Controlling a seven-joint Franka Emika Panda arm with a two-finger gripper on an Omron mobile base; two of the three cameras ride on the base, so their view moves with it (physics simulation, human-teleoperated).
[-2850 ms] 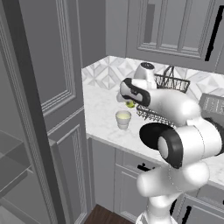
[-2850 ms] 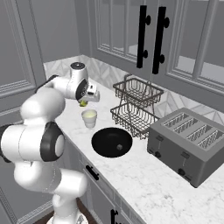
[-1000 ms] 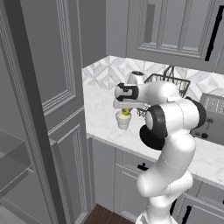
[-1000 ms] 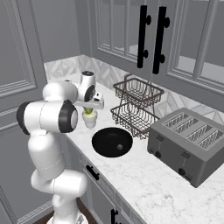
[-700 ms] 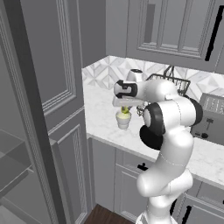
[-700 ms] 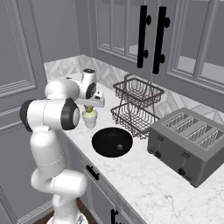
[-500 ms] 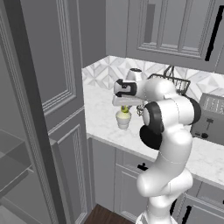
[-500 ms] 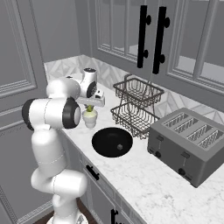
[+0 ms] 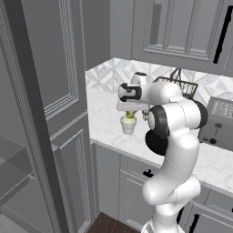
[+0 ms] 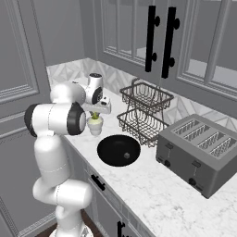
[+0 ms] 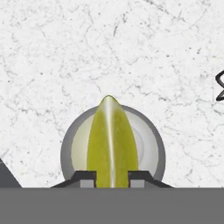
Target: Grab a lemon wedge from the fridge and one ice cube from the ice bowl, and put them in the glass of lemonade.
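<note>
My gripper [image 11: 111,176] is shut on the lemon wedge [image 11: 111,142], a yellow-green sliver that sticks out sideways above the glass of lemonade [image 11: 151,131]. From the left, the wedge [image 9: 129,114] hangs just over the pale cup [image 9: 128,126] on the marble counter. From the right, the wedge [image 10: 95,116] sits at the cup's [image 10: 95,126] mouth; I cannot tell whether it touches the liquid. The black ice bowl [image 10: 118,150] lies on the counter just right of the cup. The fridge [image 9: 13,175] stands open at the far left with its glass shelves showing.
A two-tier black wire dish rack [image 10: 144,113] stands behind the bowl against the wall. A grey toaster [image 10: 200,148] sits at the right end of the counter. Upper cabinets with black handles [image 10: 159,41] hang overhead. A tall panelled cabinet [image 9: 63,91] borders the counter's left end.
The arm has swung round and brought the hand with the wedge from beside the cup to directly above it. Over the last half second it has hardly moved.
</note>
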